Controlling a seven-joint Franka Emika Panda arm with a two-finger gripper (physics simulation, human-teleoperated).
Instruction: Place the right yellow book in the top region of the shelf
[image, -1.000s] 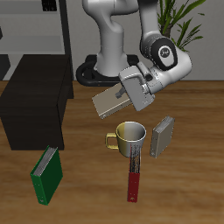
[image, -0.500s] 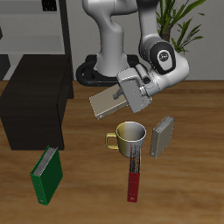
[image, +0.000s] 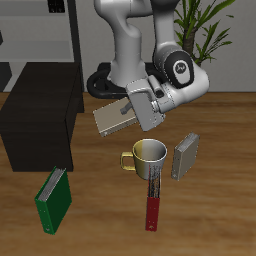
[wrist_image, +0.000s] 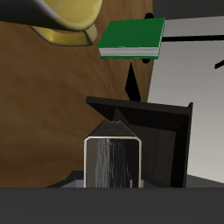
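Tool (image: 143, 103) clamped on right yellow book (image: 113, 119), held airborne above tabletop (image: 220, 190), behind mug (image: 147, 157), short of shelf (image: 38, 122). Judgement: carry sideways at height, clear shelf edge, level book, lower onto flat top, then release.

Glossy white, rounded arm (image: 128, 40) segments with dark grey joint rings and a black base.

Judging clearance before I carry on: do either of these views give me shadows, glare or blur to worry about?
Exterior view: sharp and evenly lit, no glare; no shadows show under the mug or green book, and the book held in the gripper casts no clear shadow to gauge height. Wrist view: the book looms large at close range, the shelf is near-black with little detail.
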